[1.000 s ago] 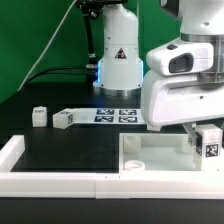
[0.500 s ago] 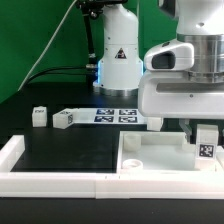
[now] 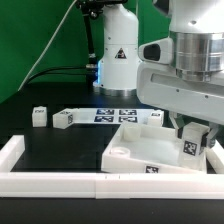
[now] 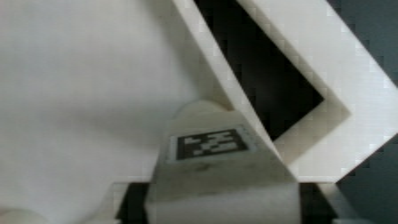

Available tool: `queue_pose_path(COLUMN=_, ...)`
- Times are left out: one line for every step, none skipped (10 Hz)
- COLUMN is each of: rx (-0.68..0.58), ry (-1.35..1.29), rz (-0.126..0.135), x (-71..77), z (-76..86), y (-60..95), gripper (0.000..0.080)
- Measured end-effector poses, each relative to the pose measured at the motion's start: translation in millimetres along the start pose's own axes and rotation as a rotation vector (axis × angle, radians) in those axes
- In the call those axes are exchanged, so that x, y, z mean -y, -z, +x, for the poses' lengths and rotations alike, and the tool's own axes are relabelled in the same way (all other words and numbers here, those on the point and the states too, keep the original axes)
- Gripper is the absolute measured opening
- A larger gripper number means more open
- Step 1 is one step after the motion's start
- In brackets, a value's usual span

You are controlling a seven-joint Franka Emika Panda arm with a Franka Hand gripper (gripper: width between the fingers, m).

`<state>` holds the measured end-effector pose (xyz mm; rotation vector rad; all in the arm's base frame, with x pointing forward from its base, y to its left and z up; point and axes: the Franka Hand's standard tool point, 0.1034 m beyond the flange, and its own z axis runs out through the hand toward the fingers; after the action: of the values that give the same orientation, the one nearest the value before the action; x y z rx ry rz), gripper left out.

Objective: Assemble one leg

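Observation:
My gripper (image 3: 193, 138) is shut on a leg (image 3: 191, 146), a small white block with a black-and-white marker on its side. It holds the leg upright over the near right corner of the large white square panel (image 3: 145, 152), which lies skewed on the black mat. In the wrist view the leg (image 4: 215, 158) sits between my dark fingers (image 4: 135, 202), with the gripper (image 4: 217, 203) over the white panel (image 4: 89, 100). Two more legs (image 3: 39, 117) (image 3: 63, 119) stand at the exterior view's left. Another leg (image 3: 157, 118) shows behind the panel.
The marker board (image 3: 112, 114) lies at the back in front of the robot base (image 3: 117, 62). A white rail (image 3: 50, 182) runs along the front edge and up the left side (image 3: 10, 152). Cables hang at the back left.
The panel has turned and slid toward the exterior view's left. My gripper, still shut on the leg, has shifted a little left and turned.

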<state>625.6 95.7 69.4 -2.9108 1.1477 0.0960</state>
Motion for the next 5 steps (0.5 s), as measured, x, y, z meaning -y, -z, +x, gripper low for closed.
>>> queue_pose_path(rx=-0.008, ry=-0.055, rz=-0.012, x=-3.6, z=2.6, y=0.5, gripper=0.0307)
queue_pose_path(rx=-0.017, ry=-0.127, rz=-0.023, x=-8.0, z=5.8, y=0.9, gripper=0.0307)
queue_pose_path(rx=-0.021, ry=-0.155, rz=-0.027, x=-10.0, z=7.6, y=0.7, gripper=0.0387)
queue_pose_path(rx=-0.02, ry=-0.146, rz=-0.027, x=-9.3, z=6.6, y=-0.2, gripper=0.0387)
queue_pose_path(rx=-0.02, ry=-0.146, rz=-0.027, x=-9.3, z=6.6, y=-0.3, gripper=0.0523)
